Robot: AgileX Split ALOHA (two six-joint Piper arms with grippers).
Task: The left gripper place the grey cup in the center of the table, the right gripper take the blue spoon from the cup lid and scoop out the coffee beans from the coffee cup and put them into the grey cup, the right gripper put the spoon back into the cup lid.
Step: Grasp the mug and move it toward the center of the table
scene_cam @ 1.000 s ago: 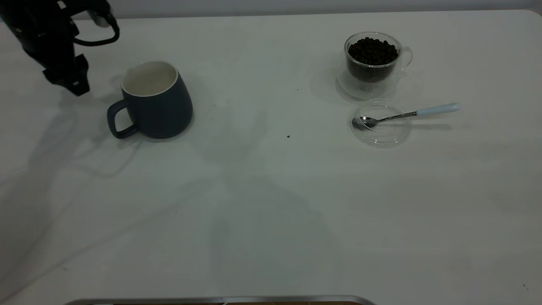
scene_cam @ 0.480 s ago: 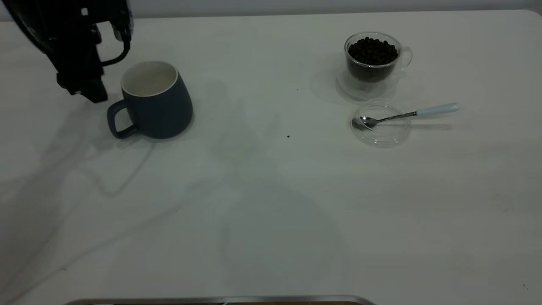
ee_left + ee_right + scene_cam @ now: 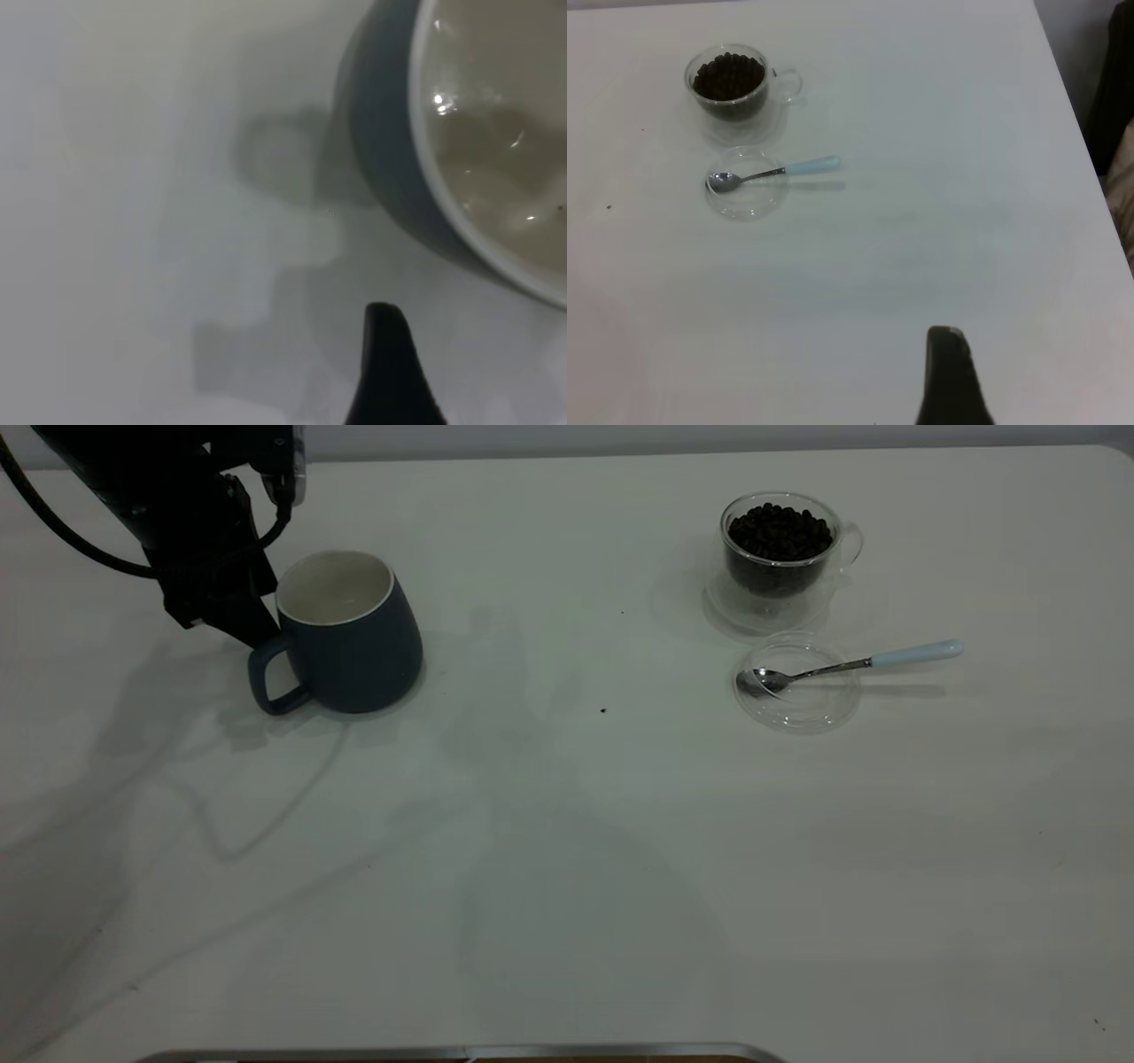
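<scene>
Since the earlier frames the left claw [image 3: 252, 631] has travelled in from the far left edge and down against the grey cup [image 3: 350, 638], and the cup itself has slid a little to the right across the tabletop [image 3: 567, 850]. Now the claw's black tip sits just beside the cup's rim, right above the loop handle, which points toward the front left. Whether its fingers are spread or pressed together I cannot tell; the left wrist view shows only one dark finger [image 3: 390, 372] near the cup's blue-grey wall, with the white inside in view. The cup stands upright, well left of the tabletop's centre.

Over on the right side the coffee cup [image 3: 784, 558] stands upright, filled with coffee beans [image 3: 780, 531], its handle pointing right. Just in front of it lies the cup lid [image 3: 797, 704], flat, with the blue spoon [image 3: 850, 664] resting across it, bowl inside the lid and pale blue handle sticking out past the rim to the right.

From the right claw [image 3: 950, 381] only one dark finger shows in its wrist view, well apart from the lid and spoon; I cannot tell its state either
</scene>
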